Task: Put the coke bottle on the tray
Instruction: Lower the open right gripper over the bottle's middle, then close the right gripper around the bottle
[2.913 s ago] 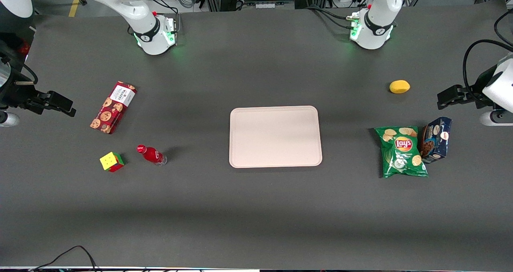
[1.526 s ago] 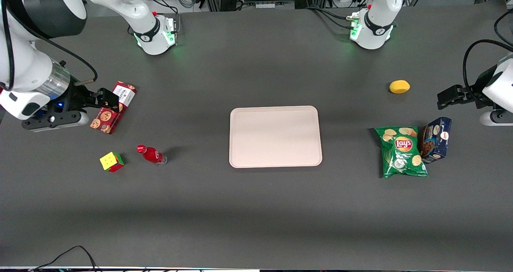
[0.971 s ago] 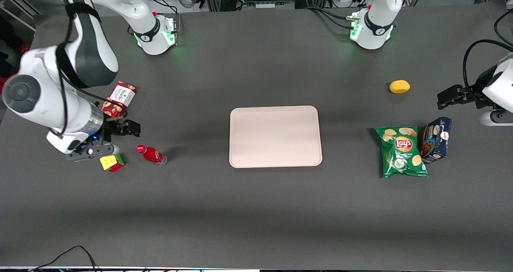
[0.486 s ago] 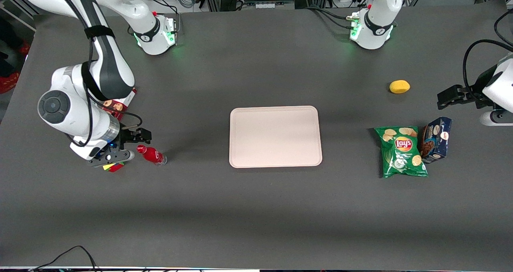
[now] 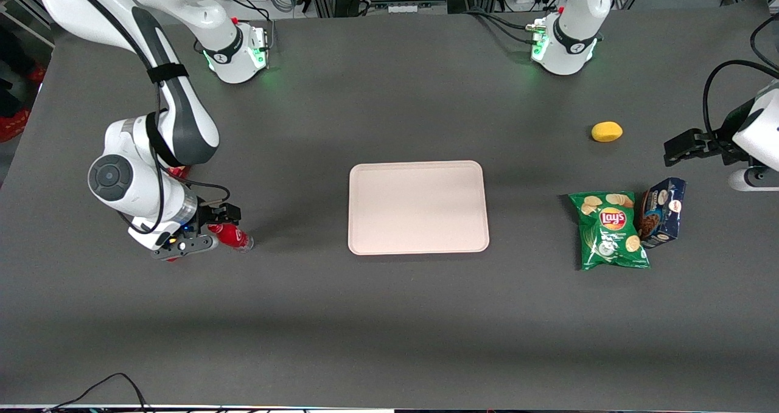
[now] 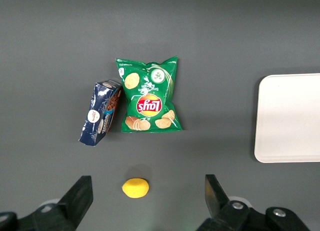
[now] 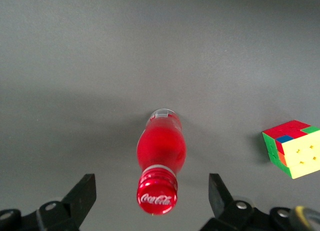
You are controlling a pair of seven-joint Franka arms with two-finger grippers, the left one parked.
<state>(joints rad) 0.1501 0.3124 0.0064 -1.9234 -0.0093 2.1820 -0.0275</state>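
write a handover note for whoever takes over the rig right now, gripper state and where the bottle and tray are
Gripper: open, empty, poised over the small red-capped, red-labelled coke bottle, fingers either side of its cap end.
Coke bottle: on the dark table, apart from the tray, beside the multicoloured puzzle cube.
Large flat pinkish-beige tray: mid-table, nothing on it.
Done: approach only.
Left: lower, close on bottle, lift, carry to tray, release.

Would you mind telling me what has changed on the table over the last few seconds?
The right arm swung in from the table's edge, and its hand now hovers open over the coke bottle, gripping nothing. The bottle, tray, colour cube and snacks kept their places.
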